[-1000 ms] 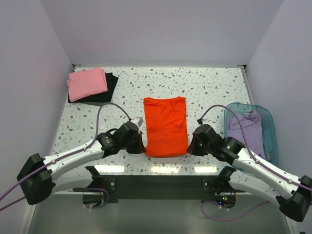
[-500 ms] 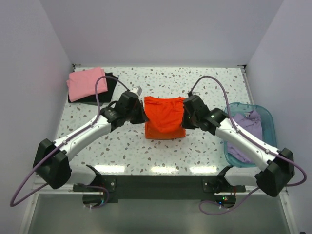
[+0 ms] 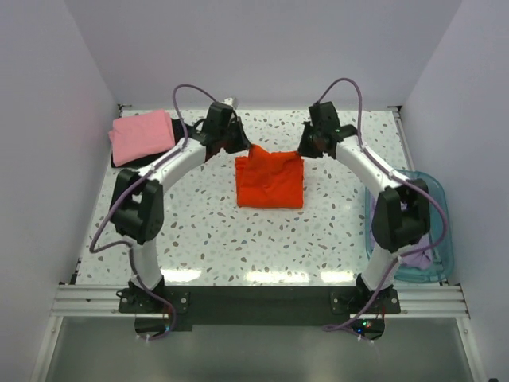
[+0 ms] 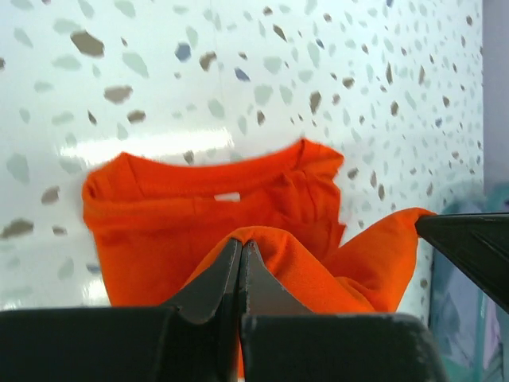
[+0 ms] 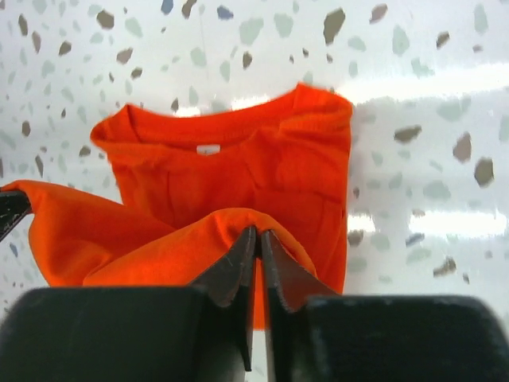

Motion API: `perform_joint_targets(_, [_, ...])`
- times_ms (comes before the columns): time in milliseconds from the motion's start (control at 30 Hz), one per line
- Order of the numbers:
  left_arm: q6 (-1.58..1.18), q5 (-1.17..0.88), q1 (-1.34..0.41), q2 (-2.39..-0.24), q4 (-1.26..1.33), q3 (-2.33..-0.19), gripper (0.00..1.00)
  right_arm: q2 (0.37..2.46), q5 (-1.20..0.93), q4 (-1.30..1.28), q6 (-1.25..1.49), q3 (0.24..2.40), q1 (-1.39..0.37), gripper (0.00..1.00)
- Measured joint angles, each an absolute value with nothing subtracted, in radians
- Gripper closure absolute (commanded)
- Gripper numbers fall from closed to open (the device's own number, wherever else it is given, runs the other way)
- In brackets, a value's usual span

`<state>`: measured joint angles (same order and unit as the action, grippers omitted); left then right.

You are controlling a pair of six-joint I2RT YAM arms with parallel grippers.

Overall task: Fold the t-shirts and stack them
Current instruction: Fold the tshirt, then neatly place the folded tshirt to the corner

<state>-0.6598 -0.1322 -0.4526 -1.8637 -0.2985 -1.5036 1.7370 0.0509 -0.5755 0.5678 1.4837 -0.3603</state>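
Note:
The orange-red t-shirt lies folded in half at the table's middle. My left gripper is shut on its far left corner, and my right gripper is shut on its far right corner; both hold the folded-over hem just above the collar end. The left wrist view shows the pinched cloth over the collar. The right wrist view shows the same fold. The pink t-shirt lies folded on the black t-shirt at the far left. The lavender t-shirt sits in the basket, mostly hidden by my right arm.
The translucent blue basket stands at the right edge of the speckled table. White walls close the back and sides. My two arms arch over the table on either side of the orange-red shirt.
Both grippers have carried the near hem of the orange-red shirt from the near edge toward the far end, folding it in half over itself.

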Motion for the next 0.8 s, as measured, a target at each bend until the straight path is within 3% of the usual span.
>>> perform_joint_targets(67, [-0.657, -0.147, -0.424, -1.96, -0.263, -1.563, 0.84, 1.844, 0.026, -0.545, 0.556, 1.555, -0.329, 0.69])
perform_joint_targets(100, [-0.654, -0.155, -0.414, -2.02, -0.245, -1.599, 0.56, 1.903, 0.012, -0.545, 0.55, 1.598, -0.315, 0.53])
perform_joint_targets(200, [-0.651, -0.186, -0.366, -2.152, -0.213, -1.682, 0.42, 2.082, -0.009, -0.558, 0.52, 1.766, -0.284, 0.25])
perform_joint_targets(233, [-0.651, -0.2, -0.349, -2.186, -0.196, -1.694, 0.35, 2.126, -0.011, -0.562, 0.511, 1.81, -0.279, 0.2])
perform_joint_targets(333, [-0.649, -0.21, -0.297, -2.21, -0.197, -1.682, 0.32, 2.172, -0.004, -0.59, 0.48, 1.853, -0.271, 0.19])
perform_joint_targets(533, [-0.641, -0.17, -0.254, -2.08, -0.18, -1.604, 0.48, 2.075, 0.041, -0.602, 0.458, 1.763, -0.278, 0.19])
perform_joint_targets(633, [-0.634, -0.132, -0.28, -2.001, -0.185, -1.569, 0.5, 1.982, 0.057, -0.582, 0.451, 1.635, -0.29, 0.2])
perform_joint_targets(700, [-0.633, -0.11, -0.308, -1.956, -0.183, -1.528, 0.45, 1.932, 0.068, -0.571, 0.447, 1.56, -0.305, 0.21])
perform_joint_targets(733, [-0.634, -0.104, -0.323, -1.936, -0.179, -1.5, 0.37, 1.916, 0.077, -0.567, 0.443, 1.534, -0.317, 0.21])
perform_joint_targets(800, [-0.632, -0.099, -0.351, -1.91, -0.179, -1.444, 0.3, 1.909, 0.094, -0.567, 0.436, 1.509, -0.347, 0.22])
